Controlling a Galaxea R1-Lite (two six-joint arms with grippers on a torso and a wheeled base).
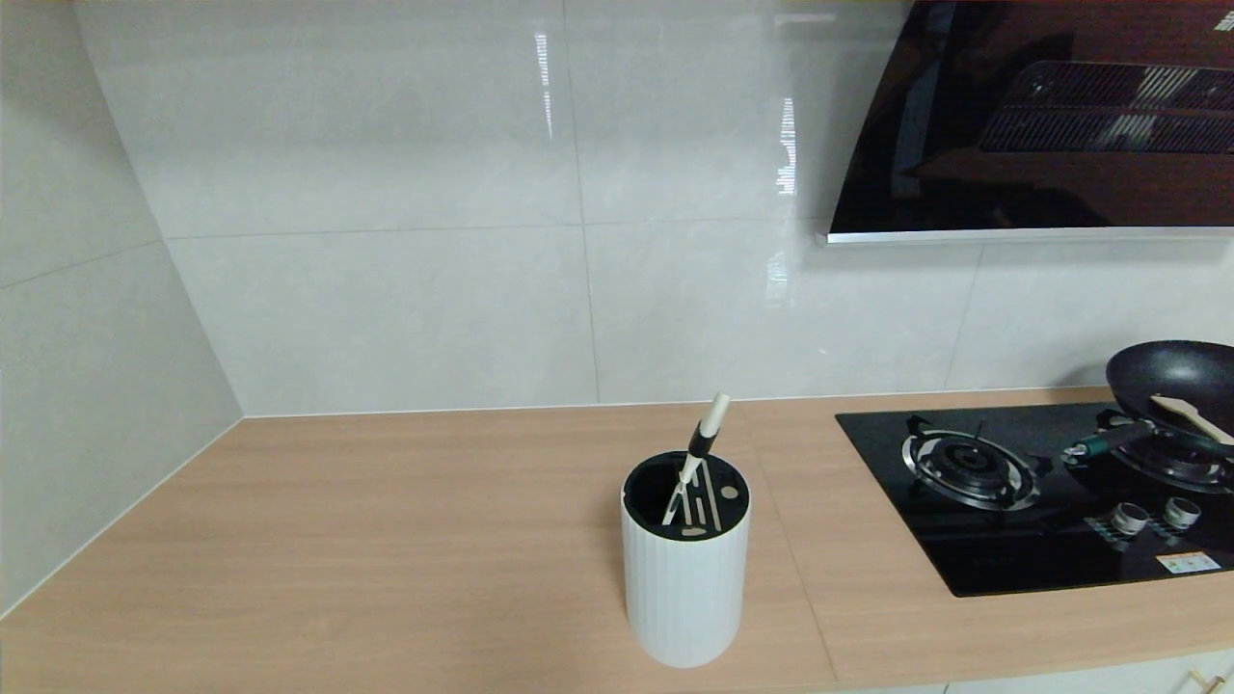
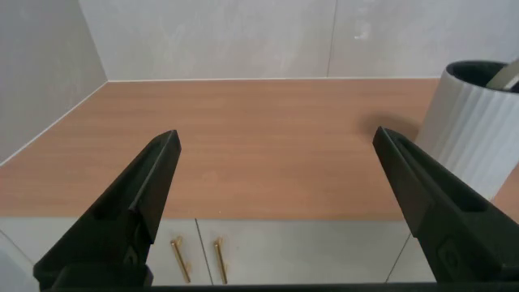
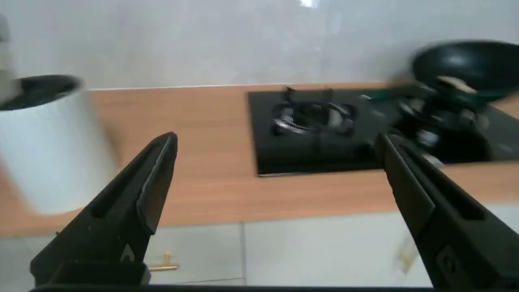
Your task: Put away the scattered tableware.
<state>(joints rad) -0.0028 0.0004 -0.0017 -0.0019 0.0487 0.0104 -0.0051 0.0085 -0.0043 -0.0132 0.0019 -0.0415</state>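
A white ribbed utensil holder (image 1: pixel 685 569) with a black slotted top stands on the wooden counter near its front edge. One utensil with a cream and black handle (image 1: pixel 704 439) leans in it. The holder is also at the edge of the left wrist view (image 2: pixel 474 134) and of the right wrist view (image 3: pixel 47 138). My left gripper (image 2: pixel 276 146) is open and empty, held in front of the counter edge over the cabinet doors. My right gripper (image 3: pixel 276 150) is open and empty too, off the counter's front, facing the stove.
A black gas stove (image 1: pixel 1022 492) is set into the counter at the right, with a black pan (image 1: pixel 1176 381) holding a wooden spatula (image 1: pixel 1195 416) on the far burner. A range hood (image 1: pixel 1036 120) hangs above. The tiled wall closes the back and left. Bare wood (image 1: pixel 386 540) lies left of the holder.
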